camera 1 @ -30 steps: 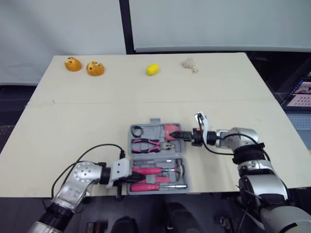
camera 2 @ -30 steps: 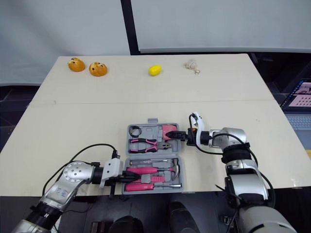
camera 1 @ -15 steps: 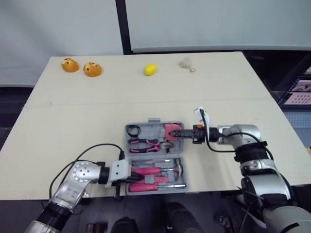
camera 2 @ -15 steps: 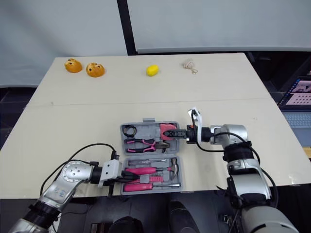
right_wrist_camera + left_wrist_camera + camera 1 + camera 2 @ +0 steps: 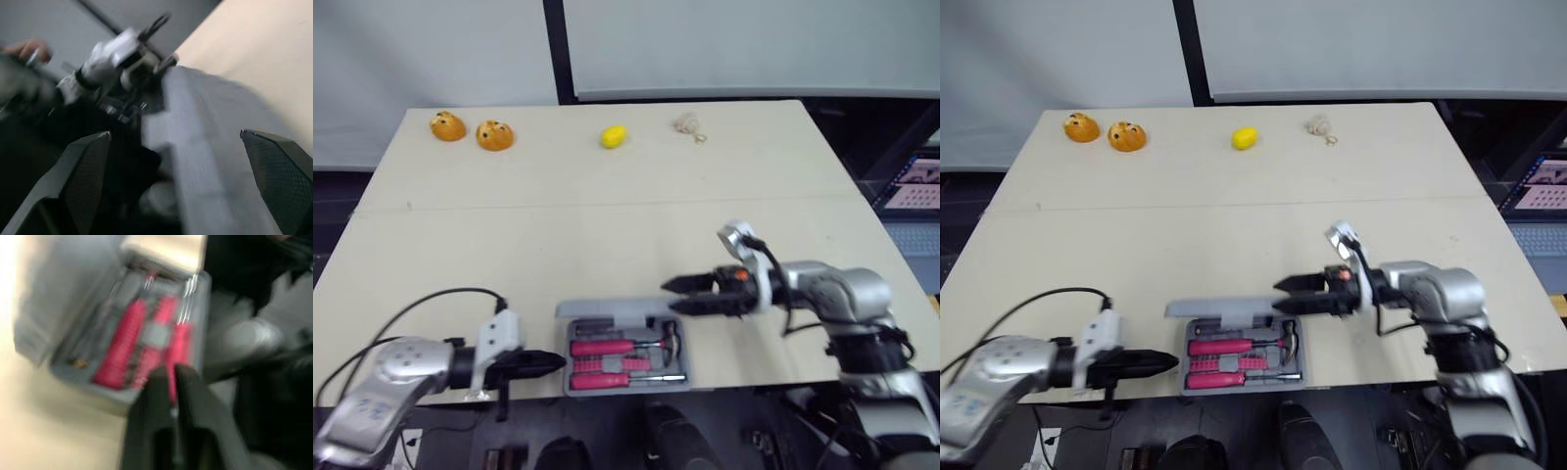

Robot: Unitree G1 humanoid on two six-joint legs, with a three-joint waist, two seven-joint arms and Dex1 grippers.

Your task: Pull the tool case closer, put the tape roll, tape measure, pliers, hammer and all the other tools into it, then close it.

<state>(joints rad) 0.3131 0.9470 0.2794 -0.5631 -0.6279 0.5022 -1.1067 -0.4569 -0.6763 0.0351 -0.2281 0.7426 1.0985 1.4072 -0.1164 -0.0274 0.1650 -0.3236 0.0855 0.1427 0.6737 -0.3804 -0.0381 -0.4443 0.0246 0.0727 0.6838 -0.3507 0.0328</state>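
Beige table [image 5: 607,215] is lying under everything. The grey tool case [image 5: 569,360] is sitting at the near edge of the table, about in the middle. Its lid [image 5: 607,311] is standing half way up and leaning over the tray. Pink-handled tools [image 5: 605,347] are lying in the tray in rows.

The case is looking like hard plastic, so I think it is stiff and smooth, and heavy with metal tools inside. The lid alone is probably light and is swinging on its hinge, so it may flop. You are best pushing on the lid's top edge, near its right corner. Go gently, because the case is right at the near edge and could slide off.

Your right gripper [image 5: 669,296] is hanging just right of the lid with its fingers spread wide, holding nothing. Your left gripper [image 5: 556,363] is pointing at the case from the near left, a little apart from it, with its fingers pressed together on nothing.

Nothing is standing between your right gripper and the lid. A black cable [image 5: 421,304] is looping on the near left. Two orange things [image 5: 447,125], a small yellow thing [image 5: 613,136] and a pale little lump [image 5: 687,123] are sitting at the far edge, well apart.
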